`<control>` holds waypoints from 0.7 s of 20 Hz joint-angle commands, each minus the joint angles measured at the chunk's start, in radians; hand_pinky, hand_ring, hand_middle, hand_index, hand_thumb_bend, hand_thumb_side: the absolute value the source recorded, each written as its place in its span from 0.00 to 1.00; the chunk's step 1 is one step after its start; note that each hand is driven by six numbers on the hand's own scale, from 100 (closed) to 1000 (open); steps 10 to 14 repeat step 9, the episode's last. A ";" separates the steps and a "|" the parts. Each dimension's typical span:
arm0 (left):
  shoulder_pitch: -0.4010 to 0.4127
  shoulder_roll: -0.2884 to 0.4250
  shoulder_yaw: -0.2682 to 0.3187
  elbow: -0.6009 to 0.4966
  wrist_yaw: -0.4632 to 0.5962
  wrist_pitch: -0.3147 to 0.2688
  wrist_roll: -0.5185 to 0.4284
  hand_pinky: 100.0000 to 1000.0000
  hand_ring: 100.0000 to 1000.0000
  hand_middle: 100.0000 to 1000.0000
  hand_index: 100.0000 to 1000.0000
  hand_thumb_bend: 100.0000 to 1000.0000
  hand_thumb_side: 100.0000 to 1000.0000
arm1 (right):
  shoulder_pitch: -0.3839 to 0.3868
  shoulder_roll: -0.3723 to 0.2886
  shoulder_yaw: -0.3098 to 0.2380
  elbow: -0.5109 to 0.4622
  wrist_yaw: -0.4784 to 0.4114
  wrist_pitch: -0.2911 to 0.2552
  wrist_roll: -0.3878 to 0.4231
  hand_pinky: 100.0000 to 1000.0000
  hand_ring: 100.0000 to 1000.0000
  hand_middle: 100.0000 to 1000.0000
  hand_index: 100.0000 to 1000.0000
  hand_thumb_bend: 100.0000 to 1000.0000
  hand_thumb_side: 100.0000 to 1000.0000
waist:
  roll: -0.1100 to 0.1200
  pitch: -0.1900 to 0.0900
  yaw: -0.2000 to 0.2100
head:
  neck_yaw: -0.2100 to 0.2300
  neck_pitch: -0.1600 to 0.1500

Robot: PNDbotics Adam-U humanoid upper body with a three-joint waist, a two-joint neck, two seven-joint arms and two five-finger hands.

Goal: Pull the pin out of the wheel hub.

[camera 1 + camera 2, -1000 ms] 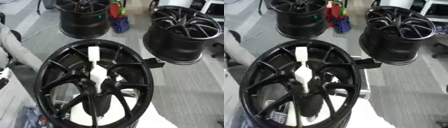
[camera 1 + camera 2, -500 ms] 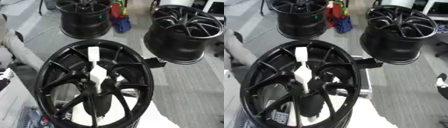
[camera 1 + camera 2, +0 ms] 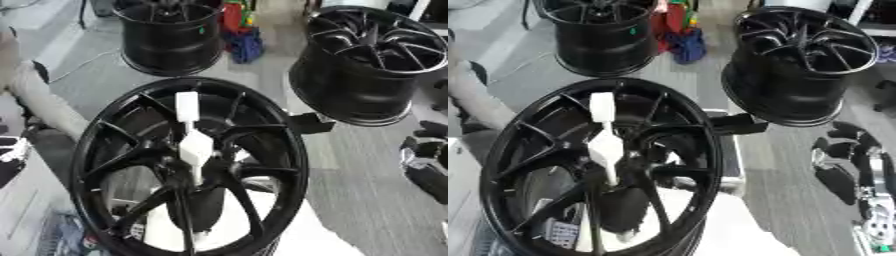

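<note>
A large black wheel hub (image 3: 293, 150) lies flat right in front of me, its spokes meeting at the centre. A white pin (image 3: 194, 146) stands up out of that centre, and its flat upper end (image 3: 186, 106) leans toward the far rim. My right hand (image 3: 839, 176), black with silver joints, shows at the right edge, level with the hub and well apart from its rim. Its fingers are relaxed and hold nothing. No hand touches the pin. My left hand shows at the left edge.
Two more black wheels stand on the grey floor behind, one at the far left (image 3: 171, 37) and one at the far right (image 3: 363, 70). A black block (image 3: 311, 122) juts from the hub's right rim. A white base (image 3: 302, 242) lies under the hub. Coloured items (image 3: 243, 35) sit between the far wheels.
My right hand has come into view from the right edge and moved left toward the hub. The hub and pin have not moved.
</note>
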 commanded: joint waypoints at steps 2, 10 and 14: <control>-0.014 0.006 -0.005 -0.010 0.000 -0.002 -0.006 0.53 0.54 0.58 0.71 0.47 0.15 | -0.019 0.002 0.033 -0.005 -0.023 -0.018 0.041 0.57 0.52 0.60 0.75 0.00 0.03 | 0.003 -0.004 0.001 | -0.004 -0.012; -0.013 0.004 -0.004 -0.011 0.000 -0.002 -0.005 0.53 0.54 0.58 0.71 0.47 0.15 | -0.027 0.013 0.053 -0.002 -0.030 -0.023 0.068 0.57 0.52 0.59 0.75 0.00 0.04 | 0.004 -0.001 0.002 | -0.002 -0.011; -0.013 0.004 -0.004 -0.011 0.000 -0.002 -0.005 0.53 0.54 0.58 0.71 0.47 0.15 | -0.027 0.013 0.053 -0.002 -0.030 -0.023 0.068 0.57 0.52 0.59 0.75 0.00 0.04 | 0.004 -0.001 0.002 | -0.002 -0.011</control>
